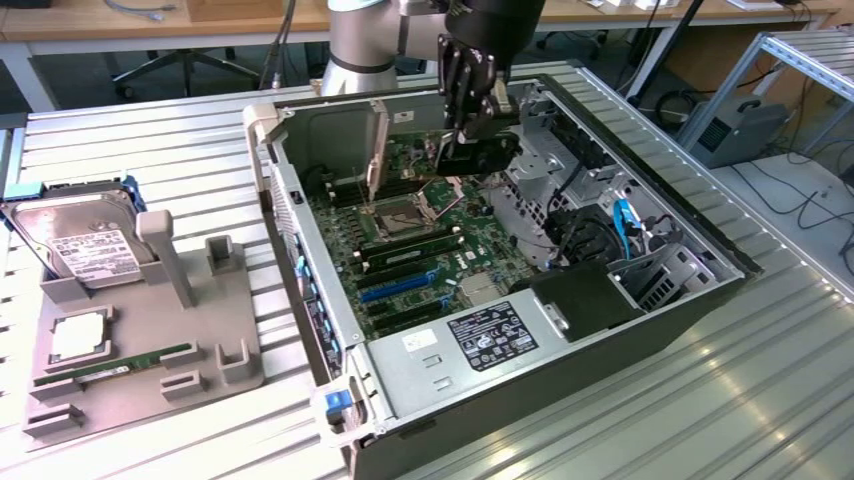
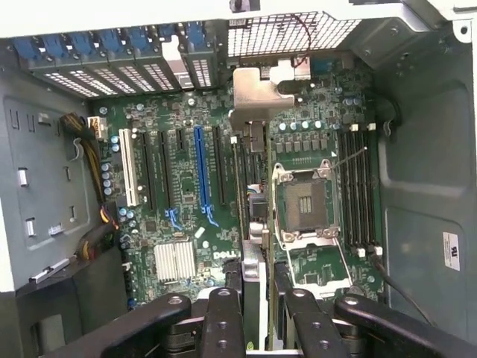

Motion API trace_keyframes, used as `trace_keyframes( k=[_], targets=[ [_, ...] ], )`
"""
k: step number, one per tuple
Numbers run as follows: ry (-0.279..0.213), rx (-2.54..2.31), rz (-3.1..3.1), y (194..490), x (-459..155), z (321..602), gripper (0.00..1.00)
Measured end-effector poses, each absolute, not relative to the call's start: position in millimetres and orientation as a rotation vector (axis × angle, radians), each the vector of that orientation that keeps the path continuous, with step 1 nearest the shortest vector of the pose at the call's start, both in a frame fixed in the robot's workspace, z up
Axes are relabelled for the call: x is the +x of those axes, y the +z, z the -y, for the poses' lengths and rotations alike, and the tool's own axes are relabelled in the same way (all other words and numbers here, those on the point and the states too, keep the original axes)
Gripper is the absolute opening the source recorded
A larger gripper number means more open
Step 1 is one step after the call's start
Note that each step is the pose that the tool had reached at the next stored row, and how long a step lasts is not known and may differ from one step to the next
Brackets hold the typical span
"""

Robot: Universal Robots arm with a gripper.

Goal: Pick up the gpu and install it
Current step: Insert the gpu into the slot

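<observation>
Pincer (image 2: 258, 302) prob. gripping gpu (image 2: 252, 205), CPU socket (image 2: 307, 201) just beside

1. You had the open case (image 1: 561, 400) on the slatted table (image 1: 747, 400), with the parts tray (image 1: 134, 405) beside it at the exterior view's left
2. On that tray, the hard drive (image 1: 80, 245) sat behind the memory stick (image 1: 114, 368)
3. Inside the case, your gripper (image 2: 259, 298) clasped the gpu (image 2: 253, 246) on edge over the motherboard (image 2: 179, 190), between the expansion slots (image 2: 201, 164) and the processor socket (image 2: 305, 198)
</observation>
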State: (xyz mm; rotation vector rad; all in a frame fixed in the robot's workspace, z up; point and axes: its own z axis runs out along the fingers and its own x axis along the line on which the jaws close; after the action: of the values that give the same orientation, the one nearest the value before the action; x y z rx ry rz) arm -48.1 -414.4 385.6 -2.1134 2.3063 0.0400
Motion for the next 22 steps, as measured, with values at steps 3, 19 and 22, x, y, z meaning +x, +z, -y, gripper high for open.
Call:
trace_keyframes(
  k=[3, 19, 22],
  targets=[
    [0.041, -2.174, -2.25, 385.3, -48.2, 414.4, 0.27],
    [0.042, -2.283, -2.142, 384.7, -48.2, 414.4, 0.27],
    [0.042, -2.29, -2.134, 384.7, -48.1, 414.4, 0.27]
  ],
)
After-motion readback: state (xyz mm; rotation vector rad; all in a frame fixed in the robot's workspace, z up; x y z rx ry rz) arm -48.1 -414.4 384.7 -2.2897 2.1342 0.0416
